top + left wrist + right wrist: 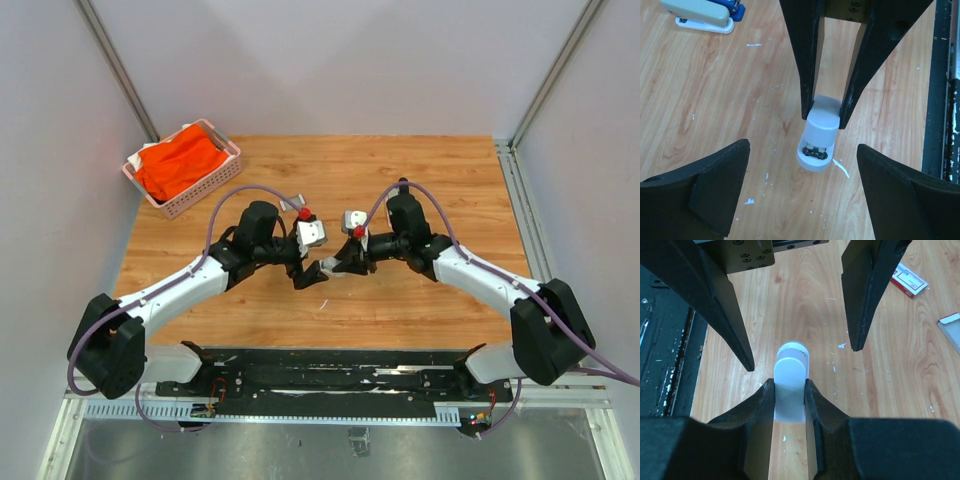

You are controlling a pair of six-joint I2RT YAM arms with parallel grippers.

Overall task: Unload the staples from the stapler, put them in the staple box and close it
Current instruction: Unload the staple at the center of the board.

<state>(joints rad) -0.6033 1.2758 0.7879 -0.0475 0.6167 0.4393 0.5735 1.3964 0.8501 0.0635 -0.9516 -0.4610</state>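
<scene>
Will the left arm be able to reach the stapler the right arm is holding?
Probably yes. The left fingers stand wide open facing the stapler, whose end sticks out free; the right fingers clamp it further back.

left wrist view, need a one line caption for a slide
Right fingers grip a pale grey stapler, its end facing the wide-open left fingers, wooden table behind.

Stapler [791, 360] — most of its pale rounded body shows in the right wrist view, between the right fingertips [789, 390]. From above it is too small to make out. Whether staples sit in its dark end slot cannot be told. A second stapler [705, 17] is cut off by the top edge — a pale flat thing [951, 330] runs off the right edge. The box [910, 281] has print too small to read.
</scene>
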